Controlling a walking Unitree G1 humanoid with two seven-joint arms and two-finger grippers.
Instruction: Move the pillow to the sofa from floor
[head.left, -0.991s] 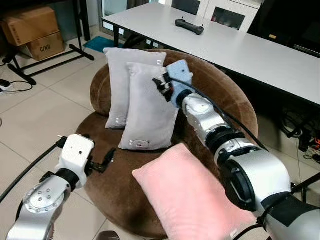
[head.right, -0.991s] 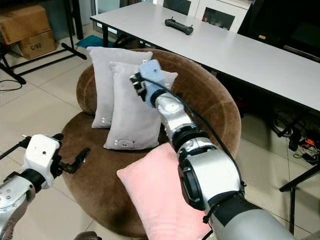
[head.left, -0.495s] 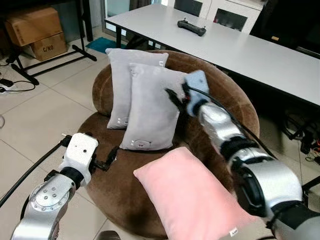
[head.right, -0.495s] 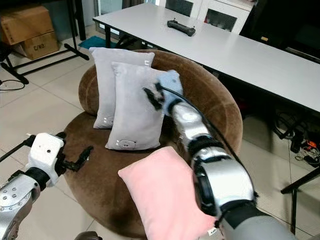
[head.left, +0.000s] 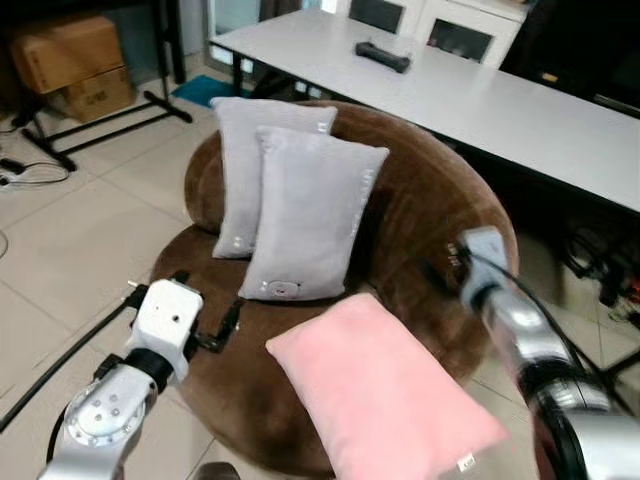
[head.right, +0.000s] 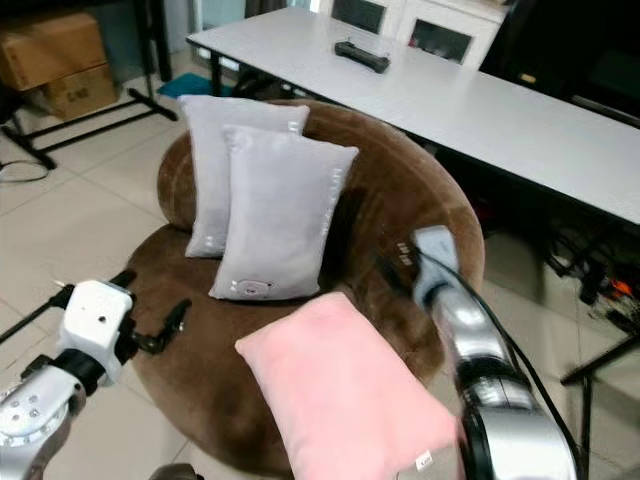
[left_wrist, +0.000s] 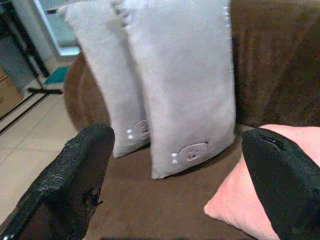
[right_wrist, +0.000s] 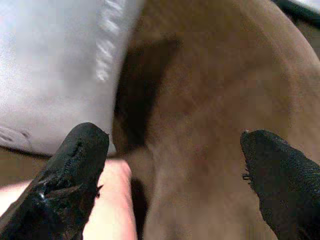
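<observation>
Three pillows already sit on the brown sofa (head.left: 430, 215): two grey pillows (head.left: 300, 210) upright against the backrest, and the pink pillow (head.left: 385, 395) lying flat on the seat's front edge, its long axis running diagonally toward you and to your right. Your right gripper (right_wrist: 165, 170) hangs over the seat near the backrest, fingers spread wide with nothing between them; the pink pillow lies just below and in front of it. Your left gripper (left_wrist: 175, 185) is low at the seat's left edge, also wide open and empty, aimed at the grey pair. The right arm looks blurred, so its exact height is uncertain. I judge the pillow placed; nothing remains to grasp.
</observation>
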